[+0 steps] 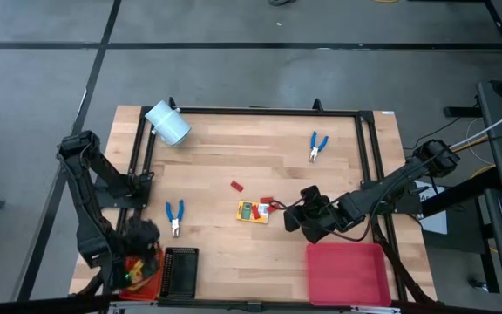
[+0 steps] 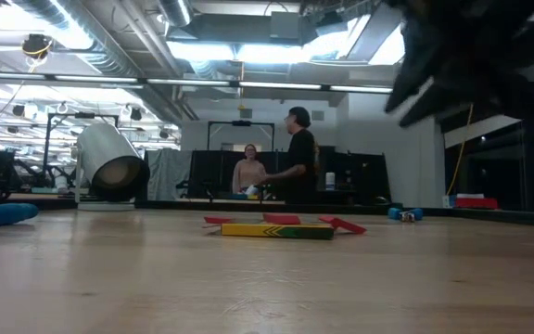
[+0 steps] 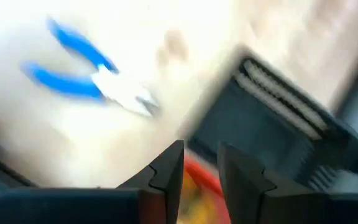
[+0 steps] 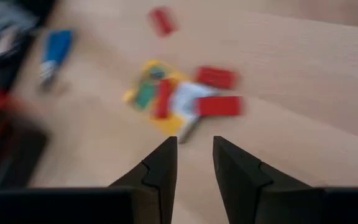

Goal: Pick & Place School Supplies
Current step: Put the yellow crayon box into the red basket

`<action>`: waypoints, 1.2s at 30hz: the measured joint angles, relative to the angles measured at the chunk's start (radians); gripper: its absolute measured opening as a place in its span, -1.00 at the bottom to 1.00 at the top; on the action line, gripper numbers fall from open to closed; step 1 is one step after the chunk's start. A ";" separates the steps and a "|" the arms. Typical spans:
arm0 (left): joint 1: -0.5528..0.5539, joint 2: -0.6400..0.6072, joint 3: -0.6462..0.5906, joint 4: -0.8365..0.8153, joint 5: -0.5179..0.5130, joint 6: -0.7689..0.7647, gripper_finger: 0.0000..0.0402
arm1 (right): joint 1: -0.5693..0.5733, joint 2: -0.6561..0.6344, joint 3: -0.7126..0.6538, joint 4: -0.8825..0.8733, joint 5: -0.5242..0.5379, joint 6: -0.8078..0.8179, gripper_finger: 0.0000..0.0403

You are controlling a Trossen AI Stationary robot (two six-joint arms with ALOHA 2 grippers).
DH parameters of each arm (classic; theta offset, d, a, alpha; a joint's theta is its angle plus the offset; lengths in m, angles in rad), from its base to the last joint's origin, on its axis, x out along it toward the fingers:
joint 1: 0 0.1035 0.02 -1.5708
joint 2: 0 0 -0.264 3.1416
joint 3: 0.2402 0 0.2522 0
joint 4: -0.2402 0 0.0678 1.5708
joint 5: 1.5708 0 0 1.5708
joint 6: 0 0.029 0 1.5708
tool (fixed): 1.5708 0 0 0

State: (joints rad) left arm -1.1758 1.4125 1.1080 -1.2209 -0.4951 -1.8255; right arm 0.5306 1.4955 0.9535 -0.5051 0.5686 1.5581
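Right now I've got the right gripper (image 1: pixel 296 218) well above the middle of the table (image 1: pixel 234 157), just beside the crayon box (image 1: pixel 253 211), fingers (image 4: pixel 160 168) parted by a narrow gap with nothing between them; the box lies flat with red pieces (image 4: pixel 218 106) on and touching it, one more red piece (image 1: pixel 236 185) apart toward the table's far side; the red tray (image 1: pixel 345 272) sits at the near edge right by that arm. My left gripper (image 1: pixel 138 249) is at the near-left corner over a red tray (image 1: pixel 151 277) that holds something yellow-green, blurred, can't tell what; fingers (image 3: pixel 166 174) slightly apart, nothing gripped; the black tray (image 1: pixel 179 272) is just beside it; one blue-handled tool (image 1: pixel 174 216) lies on the wood close to that gripper, between it and the crayon box. A second blue-handled tool (image 1: pixel 317 145) sits well apart toward the far-right; a pale cylinder (image 1: pixel 167 123) lies on its side at the far-left corner, clear of both arms. Low view shows two people (image 2: pixel 286 167) standing in the room beyond the table.
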 joint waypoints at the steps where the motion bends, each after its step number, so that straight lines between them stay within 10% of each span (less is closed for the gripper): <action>1: 0.017 -0.012 0.000 -0.048 -0.033 0.011 -0.55 | -0.010 -0.002 0.000 0.049 -0.020 -0.061 -0.47; 7: 0.195 -0.131 -0.030 -0.180 -0.180 0.094 -0.57 | -0.154 -0.011 0.002 0.149 -0.296 -0.323 -0.47; 13: 0.408 -0.338 -0.161 0.093 -0.197 0.236 -0.57 | -0.333 0.019 0.000 0.128 -0.521 -0.545 -0.47; 21: 0.670 -0.468 -0.359 0.646 0.085 0.585 -0.57 | -0.448 0.051 0.001 0.183 -0.697 -0.811 -0.47; 36: 1.103 -0.182 -0.507 1.138 0.536 0.494 -0.57 | -0.438 0.105 0.000 0.189 -0.825 -0.756 -0.47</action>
State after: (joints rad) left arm -0.0727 1.2303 0.6010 -0.0833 0.0406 -1.3317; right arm 0.0921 1.6005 0.9531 -0.3163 -0.2564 0.8018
